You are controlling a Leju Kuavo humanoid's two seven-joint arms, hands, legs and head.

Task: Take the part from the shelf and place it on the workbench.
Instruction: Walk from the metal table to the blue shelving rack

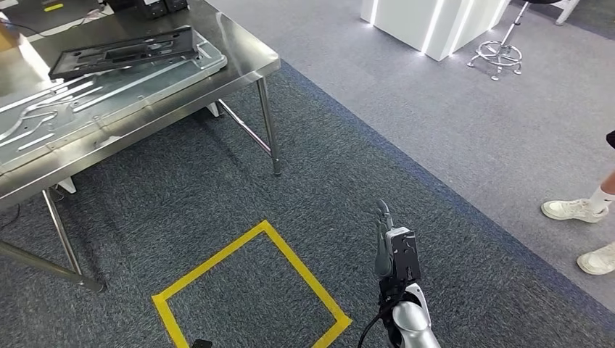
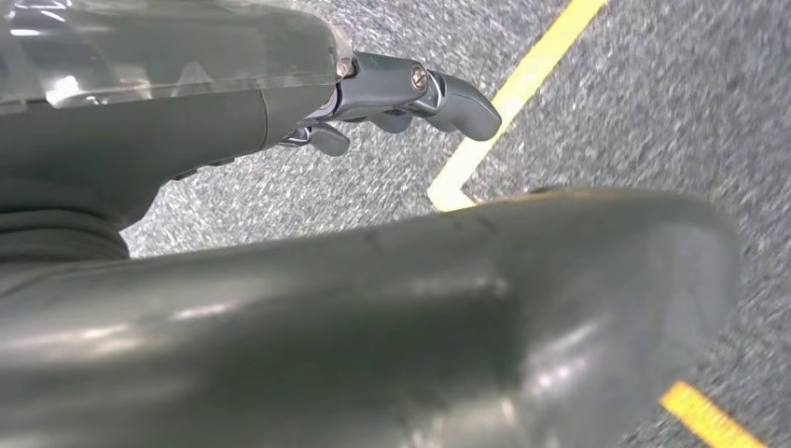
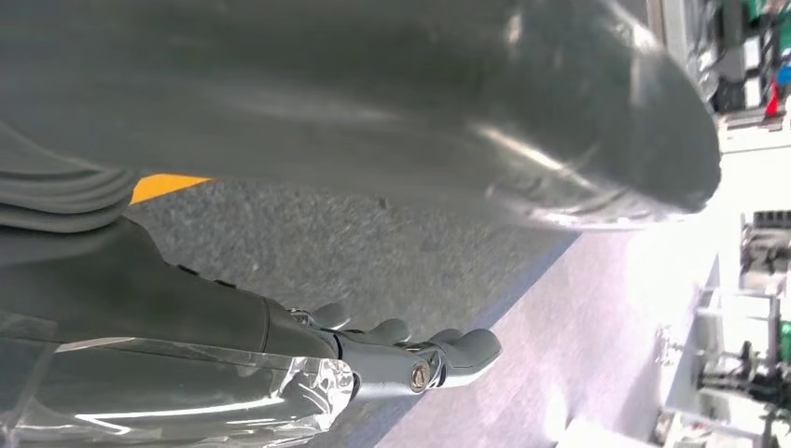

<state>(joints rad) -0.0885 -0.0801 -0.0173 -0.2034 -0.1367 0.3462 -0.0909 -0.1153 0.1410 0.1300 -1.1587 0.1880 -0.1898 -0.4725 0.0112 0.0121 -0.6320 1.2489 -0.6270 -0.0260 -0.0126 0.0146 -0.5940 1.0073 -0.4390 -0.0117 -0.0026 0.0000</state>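
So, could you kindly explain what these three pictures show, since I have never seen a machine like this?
This is a two-legged humanoid robot. The wide picture comes from its head, looking down: its silver right arm ends in the right hand, hanging over grey carpet beside a yellow tape square. The steel workbench carries a black frame part lying on a flat metal panel. The other two pictures come from wrist cameras, turned sideways: the left hand and the right hand, fingers apart, holding nothing. A person's white shoes stand nearby.
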